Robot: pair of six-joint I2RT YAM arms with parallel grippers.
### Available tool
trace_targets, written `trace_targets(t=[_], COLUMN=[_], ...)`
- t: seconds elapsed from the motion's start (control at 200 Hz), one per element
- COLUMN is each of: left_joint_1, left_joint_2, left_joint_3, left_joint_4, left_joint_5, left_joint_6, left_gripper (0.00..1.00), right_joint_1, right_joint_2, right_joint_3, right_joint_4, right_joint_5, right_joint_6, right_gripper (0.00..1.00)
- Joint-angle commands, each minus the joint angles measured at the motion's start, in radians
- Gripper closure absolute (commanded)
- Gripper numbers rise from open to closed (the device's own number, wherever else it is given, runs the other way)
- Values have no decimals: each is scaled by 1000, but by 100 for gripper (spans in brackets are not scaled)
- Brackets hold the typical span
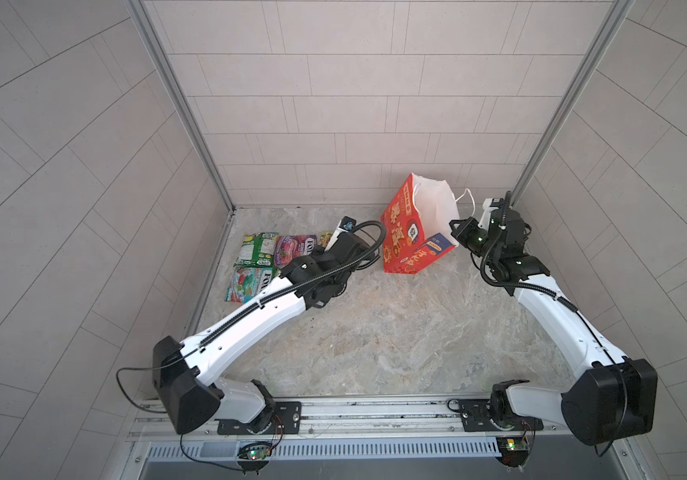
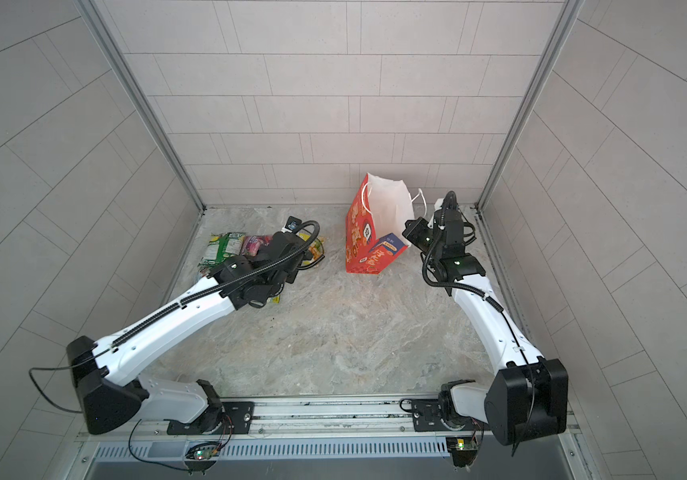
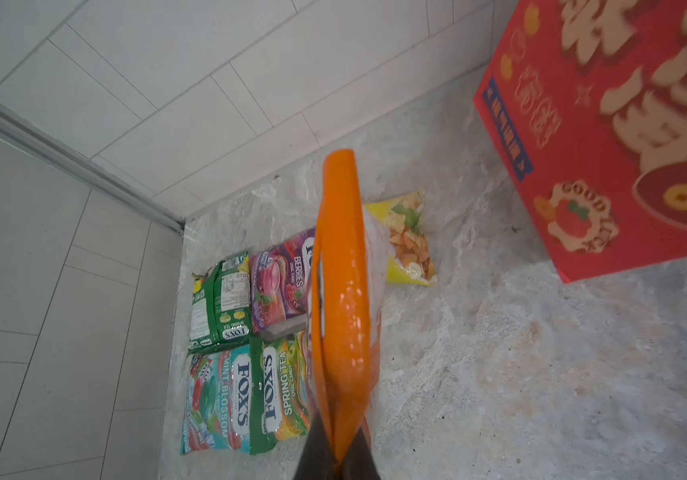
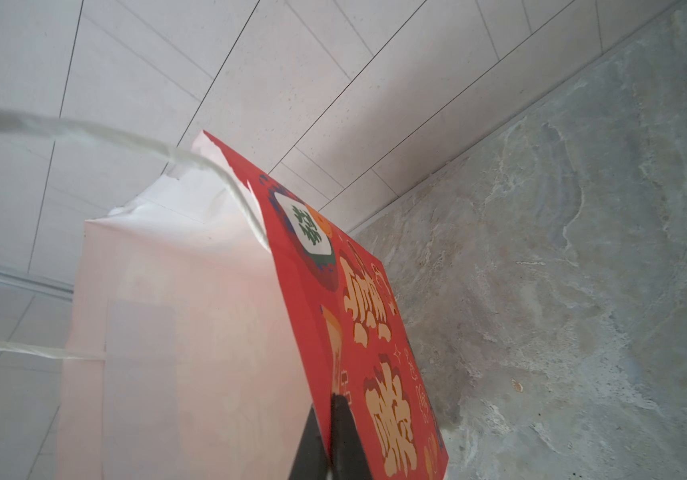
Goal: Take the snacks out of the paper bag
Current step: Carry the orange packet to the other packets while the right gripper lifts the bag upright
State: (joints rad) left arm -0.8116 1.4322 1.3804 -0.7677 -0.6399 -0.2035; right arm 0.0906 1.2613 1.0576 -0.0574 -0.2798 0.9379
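**Five packets [image 1: 265, 251] down, sixth clamped in left gripper [image 3: 338, 449]**

Left gripper: jaws closed on one edge of the orange packet [image 3: 342, 299]. The packet hangs clear of the table [image 3: 499, 374], edge-on to the left wrist camera. In both top views the left wrist hides it.

On the table, back-left corner, all lying flat:
- green packet [image 3: 219, 303] and purple packet [image 3: 281, 286] side by side, nearest the back wall
- teal packet [image 3: 217, 399] and yellow-green packet [image 3: 281, 390] side by side in the next row, butted against the first two
- yellow packet [image 3: 410, 241] right beside the purple one, on the side toward the paper bag [image 1: 412, 237]

In a top view the left arm covers the yellow-green one and most of the yellow.

Paper bag: base on the table, right of centre near the back wall, tilted. Its mouth is open and the white inside shows. The blue side panel [image 1: 437, 249] is creased inward. The bag stands well apart from the packets.

Right gripper [image 4: 327, 419]: jaws closed on the bag's red wall near the rim, one finger on the white inner face and one on the printed outer face. A white cord handle [image 4: 126, 137] loops past the right wrist camera. The bottom of the bag's inside is not visible.
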Motion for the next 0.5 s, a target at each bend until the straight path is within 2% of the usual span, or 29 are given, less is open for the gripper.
trace_targets(t=[0.0, 0.205, 0.32, 0.49], left_joint_1=[-1, -4, -5, -1], left_joint_2=[81, 302, 452, 597], left_joint_3=[53, 163, 282, 374], left_joint_4=[-111, -270, -386, -430], left_joint_5=[-9, -47, -49, -67], left_joint_6=[-116, -260, -297, -312], left_gripper=[100, 100, 100, 100], right_joint_1=[-11, -12, -14, -15], right_joint_2=[9, 57, 82, 112], right_joint_3=[-11, 17, 22, 22], right_joint_4=[81, 69, 73, 84], right_joint_5=[-29, -82, -112, -147], right_joint_6=[162, 154, 144, 138], right_gripper=[100, 100, 100, 100])
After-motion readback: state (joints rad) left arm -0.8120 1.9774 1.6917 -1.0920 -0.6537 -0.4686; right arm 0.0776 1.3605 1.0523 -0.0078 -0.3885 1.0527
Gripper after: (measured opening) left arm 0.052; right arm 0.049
